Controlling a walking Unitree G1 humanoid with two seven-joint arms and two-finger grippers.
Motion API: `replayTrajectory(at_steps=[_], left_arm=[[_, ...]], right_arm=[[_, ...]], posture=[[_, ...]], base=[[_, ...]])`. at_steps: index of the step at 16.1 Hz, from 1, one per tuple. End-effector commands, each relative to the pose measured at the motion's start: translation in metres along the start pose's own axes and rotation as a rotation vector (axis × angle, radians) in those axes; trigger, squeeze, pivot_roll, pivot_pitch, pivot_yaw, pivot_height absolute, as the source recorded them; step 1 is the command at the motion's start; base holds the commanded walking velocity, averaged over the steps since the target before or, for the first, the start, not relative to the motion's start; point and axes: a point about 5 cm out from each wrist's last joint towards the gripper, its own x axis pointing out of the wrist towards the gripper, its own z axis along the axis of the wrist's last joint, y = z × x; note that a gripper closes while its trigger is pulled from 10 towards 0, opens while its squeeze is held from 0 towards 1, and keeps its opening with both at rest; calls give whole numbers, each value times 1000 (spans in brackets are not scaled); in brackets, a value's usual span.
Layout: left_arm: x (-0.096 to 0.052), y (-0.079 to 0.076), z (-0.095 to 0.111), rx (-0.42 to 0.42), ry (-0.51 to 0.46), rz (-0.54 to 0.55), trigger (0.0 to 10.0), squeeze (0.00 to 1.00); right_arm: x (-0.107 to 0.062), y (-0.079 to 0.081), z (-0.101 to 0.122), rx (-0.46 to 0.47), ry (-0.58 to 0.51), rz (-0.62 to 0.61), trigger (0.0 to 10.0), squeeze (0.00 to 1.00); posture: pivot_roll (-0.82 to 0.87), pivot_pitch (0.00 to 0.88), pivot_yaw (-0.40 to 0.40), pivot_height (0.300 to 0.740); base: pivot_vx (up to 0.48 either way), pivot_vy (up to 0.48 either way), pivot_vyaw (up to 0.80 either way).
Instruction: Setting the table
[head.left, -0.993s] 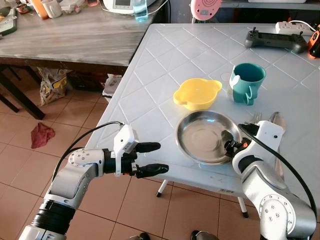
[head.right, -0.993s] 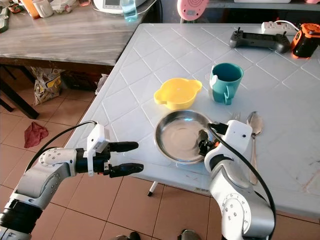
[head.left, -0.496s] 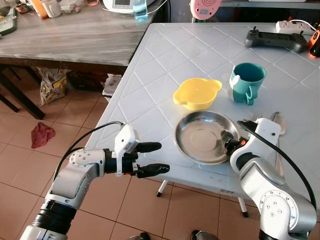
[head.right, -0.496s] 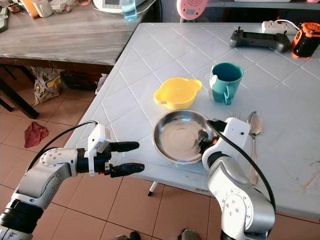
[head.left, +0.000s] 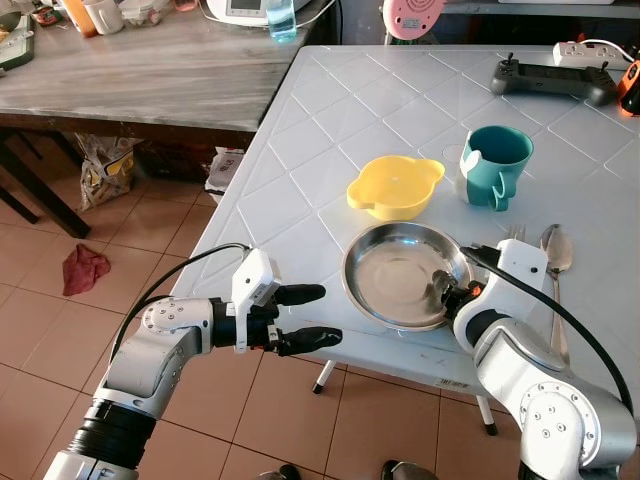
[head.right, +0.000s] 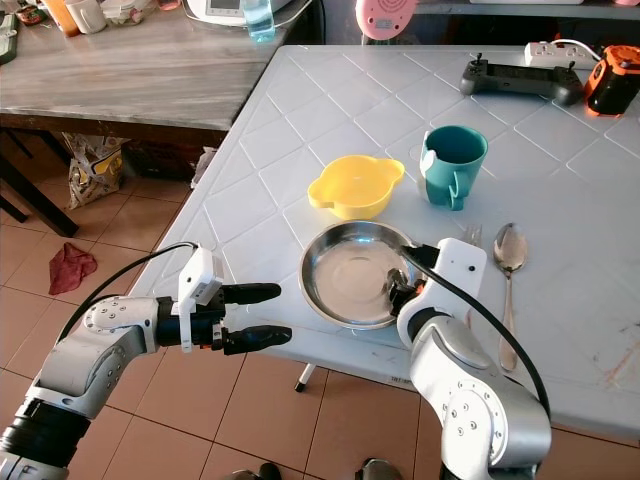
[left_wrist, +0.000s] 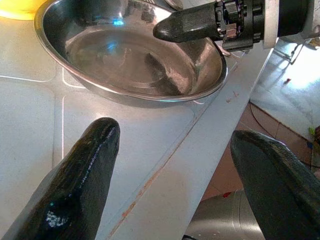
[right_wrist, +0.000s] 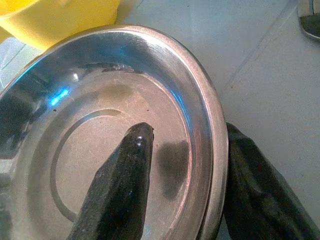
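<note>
Steel plate: round stainless plate (head.left: 403, 288) lies flat on the white bench (head.left: 330, 130), close to the near edge, just in front of the yellow bowl (head.left: 395, 186).

Right tool: right tool (head.left: 446, 296) pinches the plate's right rim. In the right wrist view one finger lies inside the dish, the other outside under the lip (right_wrist: 212, 150). Clenched on the rim, a grip that suits sliding or lifting the plate, not scooping.

Left tool: left tool (head.left: 305, 317) hovers just above the bench at its near-left edge, fingers spread and holding nothing. It points toward the plate, likely waiting to steady or receive it.

Cup: teal cup (head.left: 494, 164) stands upright behind and to the right of the plate, apart from the yellow bowl.

Cutlery: spoon (head.left: 555, 265) and fork (head.left: 514, 234) lie right of the plate, partly behind the right arm.

Edges: plate's near rim sits close to the bench edge, so a pull toward the robot risks tipping it off. The bowl crowds its far side.

Open room: broad bare bench to the left of the plate and bowl. To the right, cutlery and cup hem it in. A controller (head.left: 550, 78) lies far back, out of the way.
</note>
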Motion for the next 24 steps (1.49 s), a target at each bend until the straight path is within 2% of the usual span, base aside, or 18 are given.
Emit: replayTrajectory(at_steps=[1,8,20,24], left_arm=[[-1,-1,1,5,7,0,10000,0],[2,0,1,6,3,-5,10000,0],[5,-1,-2,6,-2,-3,10000,0],[5,-1,-2,6,-5,-5,10000,0]], right_arm=[[-4,13,-28,81,105,26,0,0],[-5,9,-30,141,113,0,0,0],[-7,1,-29,143,98,-53,0,0],[-18,-10,-34,38,85,-85,0,0]], posture=[[-62,182,106,740],[-68,169,110,740],[-74,172,105,740],[-74,172,105,740]], base=[[0,0,0],[0,0,0],[0,0,0],[0,0,0]])
